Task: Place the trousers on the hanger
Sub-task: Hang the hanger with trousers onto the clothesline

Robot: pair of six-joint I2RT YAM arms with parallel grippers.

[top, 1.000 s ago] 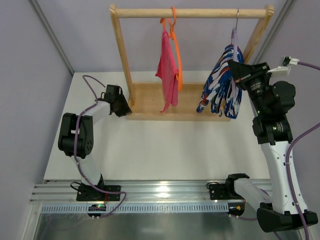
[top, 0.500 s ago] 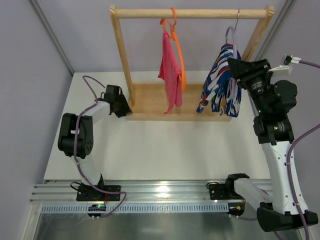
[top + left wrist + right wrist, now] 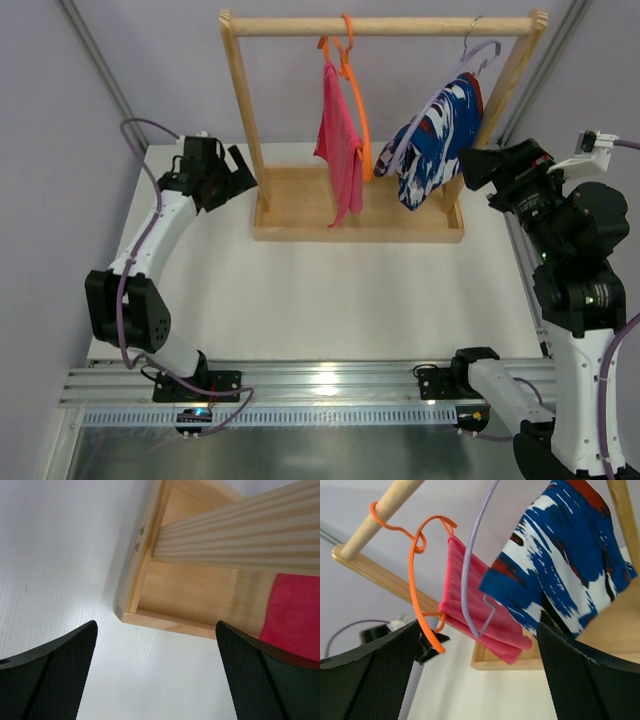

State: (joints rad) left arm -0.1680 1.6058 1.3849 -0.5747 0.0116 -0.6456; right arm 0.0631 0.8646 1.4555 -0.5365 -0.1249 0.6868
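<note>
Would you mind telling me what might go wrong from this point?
The hanger hangs steeply tilted from the rail, with the trousers bunched on it, so they may slide off its low end. That low end sits close to the orange hanger and pink cloth and might tangle. The open right gripper is near the trousers; pulling back carelessly might snag them.
</note>
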